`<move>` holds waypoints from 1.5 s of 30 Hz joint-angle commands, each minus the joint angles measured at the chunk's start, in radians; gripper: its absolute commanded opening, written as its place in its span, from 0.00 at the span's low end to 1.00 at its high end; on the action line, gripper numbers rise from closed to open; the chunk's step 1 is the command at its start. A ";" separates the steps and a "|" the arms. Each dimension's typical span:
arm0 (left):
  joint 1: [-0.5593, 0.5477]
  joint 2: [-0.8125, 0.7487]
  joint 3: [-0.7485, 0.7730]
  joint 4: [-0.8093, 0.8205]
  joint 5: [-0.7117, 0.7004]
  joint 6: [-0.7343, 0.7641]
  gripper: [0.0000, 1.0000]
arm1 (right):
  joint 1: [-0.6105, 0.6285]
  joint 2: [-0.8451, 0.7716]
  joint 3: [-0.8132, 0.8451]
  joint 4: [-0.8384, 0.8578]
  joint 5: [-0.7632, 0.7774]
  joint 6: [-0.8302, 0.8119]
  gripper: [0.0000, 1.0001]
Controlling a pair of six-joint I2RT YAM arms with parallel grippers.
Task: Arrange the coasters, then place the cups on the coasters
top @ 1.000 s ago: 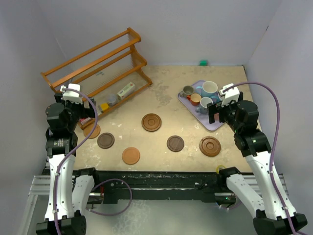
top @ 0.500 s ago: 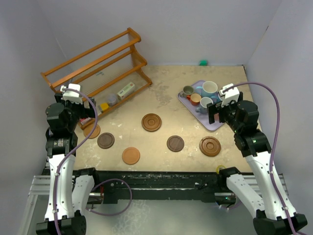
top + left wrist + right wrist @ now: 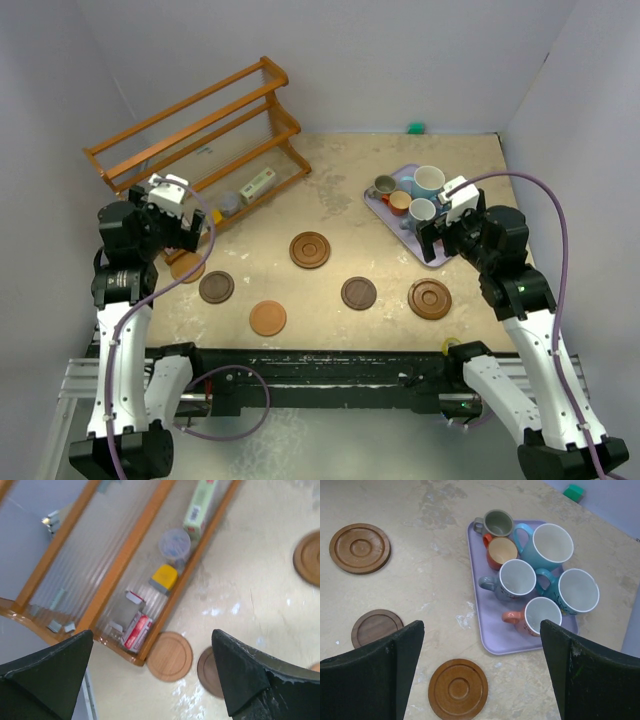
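Six wooden coasters lie scattered on the table: a tan one (image 3: 187,267) by the rack's foot, a dark one (image 3: 216,287), a tan-orange one (image 3: 268,318), a grooved reddish one (image 3: 310,250), a dark one (image 3: 359,293) and a grooved one (image 3: 429,298). Six cups stand together on the lavender tray (image 3: 490,630), among them a pink cup (image 3: 540,616), a grey-blue cup (image 3: 516,579) and an orange cup (image 3: 501,550). My left gripper (image 3: 185,238) hangs open above the tan coaster (image 3: 169,656). My right gripper (image 3: 437,240) hovers open over the tray's near edge. Neither holds anything.
A wooden rack (image 3: 200,140) stands at the back left, with a yellow item (image 3: 165,576), a red-white packet (image 3: 137,631) and a small jar (image 3: 174,544) on its bottom shelf. A green object (image 3: 415,127) lies at the back wall. Walls close in both sides.
My left arm has swung to the right, toward the coasters beside the rack, and its jaws have spread slightly wider. My right gripper has shifted a little to the left.
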State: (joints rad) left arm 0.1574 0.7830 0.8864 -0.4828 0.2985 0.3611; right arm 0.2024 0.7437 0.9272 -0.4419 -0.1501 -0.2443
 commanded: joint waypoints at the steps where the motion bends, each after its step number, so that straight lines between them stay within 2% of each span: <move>1: 0.010 0.051 0.048 -0.199 0.090 0.284 0.99 | -0.001 -0.017 0.008 0.019 -0.062 -0.022 1.00; 6: 0.010 0.138 0.027 -0.357 0.107 0.448 0.99 | -0.001 -0.015 0.000 0.020 -0.067 -0.026 1.00; 16: 0.010 0.324 -0.004 -0.468 0.111 0.757 0.91 | 0.000 -0.009 -0.013 0.005 -0.092 -0.036 1.00; 22: 0.013 0.464 -0.004 -0.496 0.052 0.935 0.79 | 0.000 -0.010 -0.019 -0.009 -0.112 -0.048 1.00; 25: 0.018 0.540 -0.004 -0.487 0.031 0.999 0.67 | 0.000 -0.009 -0.021 -0.017 -0.118 -0.051 1.00; 34: 0.028 0.678 -0.017 -0.352 -0.005 1.096 0.59 | 0.000 -0.006 -0.027 -0.024 -0.111 -0.060 1.00; 45: 0.028 0.819 -0.006 -0.291 -0.033 1.098 0.45 | 0.000 0.015 -0.028 -0.024 -0.109 -0.067 1.00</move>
State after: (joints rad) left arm 0.1776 1.5578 0.8837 -0.7956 0.2523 1.4345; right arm 0.2028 0.7532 0.8970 -0.4793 -0.2363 -0.2977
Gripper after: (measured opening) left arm 0.479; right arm 0.998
